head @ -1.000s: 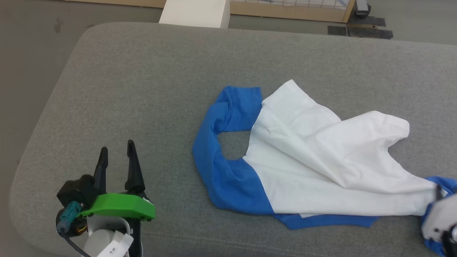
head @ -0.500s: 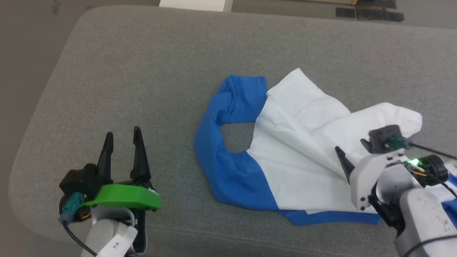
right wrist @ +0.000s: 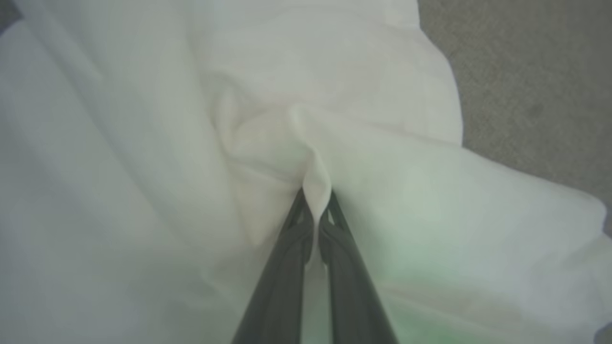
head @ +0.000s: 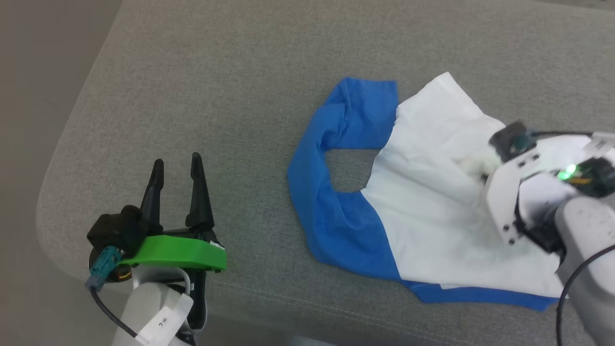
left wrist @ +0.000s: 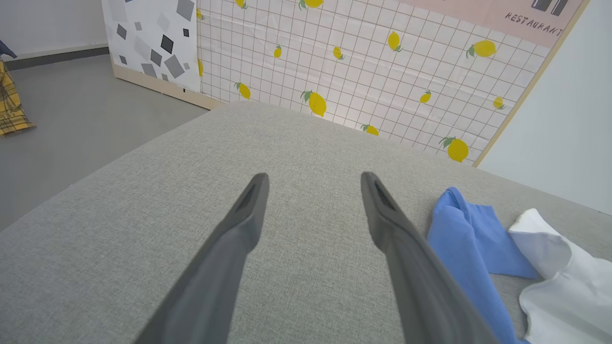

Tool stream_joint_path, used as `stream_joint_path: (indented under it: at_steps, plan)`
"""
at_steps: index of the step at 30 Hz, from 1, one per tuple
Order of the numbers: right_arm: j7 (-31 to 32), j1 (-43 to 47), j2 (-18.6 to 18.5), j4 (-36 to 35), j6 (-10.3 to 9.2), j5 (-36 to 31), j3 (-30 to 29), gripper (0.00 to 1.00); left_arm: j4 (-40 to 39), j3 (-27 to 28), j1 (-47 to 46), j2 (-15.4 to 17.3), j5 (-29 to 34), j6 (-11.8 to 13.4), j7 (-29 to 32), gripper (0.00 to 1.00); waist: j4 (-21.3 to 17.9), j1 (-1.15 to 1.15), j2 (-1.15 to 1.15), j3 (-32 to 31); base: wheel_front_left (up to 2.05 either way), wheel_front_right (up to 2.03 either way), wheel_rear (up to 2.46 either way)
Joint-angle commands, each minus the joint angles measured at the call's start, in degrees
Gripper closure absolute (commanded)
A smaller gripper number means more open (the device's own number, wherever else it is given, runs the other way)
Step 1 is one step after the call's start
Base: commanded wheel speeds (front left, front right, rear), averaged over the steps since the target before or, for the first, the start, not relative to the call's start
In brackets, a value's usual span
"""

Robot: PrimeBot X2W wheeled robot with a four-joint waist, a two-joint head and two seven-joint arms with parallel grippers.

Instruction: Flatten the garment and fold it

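The garment [head: 432, 211], a white T-shirt with a broad blue band and blue sleeve, lies crumpled on the grey cushion [head: 230, 86]. In the right wrist view my right gripper [right wrist: 315, 198] is shut, pinching a raised fold of the garment's white cloth [right wrist: 306, 143] between its fingertips. From the head view the right gripper [head: 475, 166] sits over the white part at the right. My left gripper [head: 175, 166] stands open over bare cushion at the lower left, well apart from the garment. The left wrist view shows its fingers [left wrist: 248, 210] spread, with the blue sleeve [left wrist: 466, 234] to their right.
The cushion's rounded left edge [head: 53, 192] drops to grey floor [head: 29, 96]. A lemon-patterned grid panel [left wrist: 358, 62] stands behind the cushion, with a yellow checked cloth [left wrist: 9, 105] on the floor at far left.
The camera has tilted down and shifted. My right gripper came in from the lower right over the white cloth, then shut on a fold. The left gripper stayed open in place.
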Motion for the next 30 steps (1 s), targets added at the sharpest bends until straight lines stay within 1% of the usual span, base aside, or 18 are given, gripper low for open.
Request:
stream_joint_path:
  at_steps: [1, 7, 12, 16, 20, 21, 22, 24, 27, 30]
  plan:
    - [-1.29, -2.68, -0.82, 0.81, -0.12, -1.25, -0.59, 1.0, -0.29, -0.35, -1.22, -0.13, -0.51, 0.29, -0.2, 0.0, 0.91, 0.0, 0.0, 1.17, 0.0, 0.0, 0.0]
    - [-7.6, -14.79, -1.34, 4.54, -0.12, -5.53, -1.55, 1.0, -0.53, -1.85, -2.68, -0.13, -1.43, 0.4, -0.2, 0.0, 2.68, 0.0, 0.0, 3.77, 0.0, 0.0, 0.0]
    - [-14.13, -25.05, -0.82, 10.63, -0.12, -8.81, -1.49, 1.0, -0.62, -3.47, -4.33, -0.13, -2.48, 0.64, -0.2, 0.0, 4.94, 0.0, 0.0, 6.42, 0.0, 0.0, 0.0]
    - [-17.32, -29.77, 0.04, 16.77, -0.12, -10.21, -1.23, 1.0, -0.77, -4.69, -5.3, -0.13, -3.11, 0.96, -0.2, 0.0, 6.44, 0.0, 0.0, 7.81, 0.0, 0.0, 0.0]
    - [-18.29, -31.02, 1.14, 22.38, -0.12, -9.19, -0.33, 0.99, -0.92, -5.11, -5.6, -0.13, -3.4, 1.32, -0.2, 0.0, 6.79, 0.0, 0.0, 8.34, 0.0, 0.0, 0.0]
    - [-18.4, -30.91, 1.44, 23.37, -0.12, -8.74, -0.21, 0.36, -0.93, -5.09, -5.54, -0.13, -3.38, 1.41, -0.2, 0.0, 6.67, 0.0, 0.0, 8.32, 0.0, 0.0, 0.0]
    - [-18.6, -30.58, 1.82, 24.37, -0.12, -8.03, -0.17, 0.0, -0.91, -5.03, -5.43, -0.13, -3.32, 1.52, -0.2, 0.0, 6.39, 0.0, 0.0, 8.19, 0.0, 0.0, 0.0]
    - [-19.08, -29.36, 2.33, 25.58, -0.12, -6.68, -0.55, 0.0, -0.75, -4.91, -5.17, -0.13, -3.13, 1.57, -0.2, 0.0, 5.72, 0.0, 0.0, 7.46, 0.0, 0.0, 0.0]
    - [-20.8, -25.99, 2.79, 25.24, -0.12, -4.29, -2.12, 0.0, -0.41, -4.38, -4.62, -0.13, -2.56, 1.5, -0.2, 0.0, 4.36, 0.0, 0.0, 5.75, 0.0, 0.0, 0.0]
    - [-24.79, -19.92, 3.34, 21.6, -0.12, -2.5, -5.39, 0.0, -0.05, -3.41, -3.53, -0.13, -1.46, 1.07, -0.2, 0.0, 2.15, 0.0, 0.0, 3.1, 0.0, 0.0, 0.0]
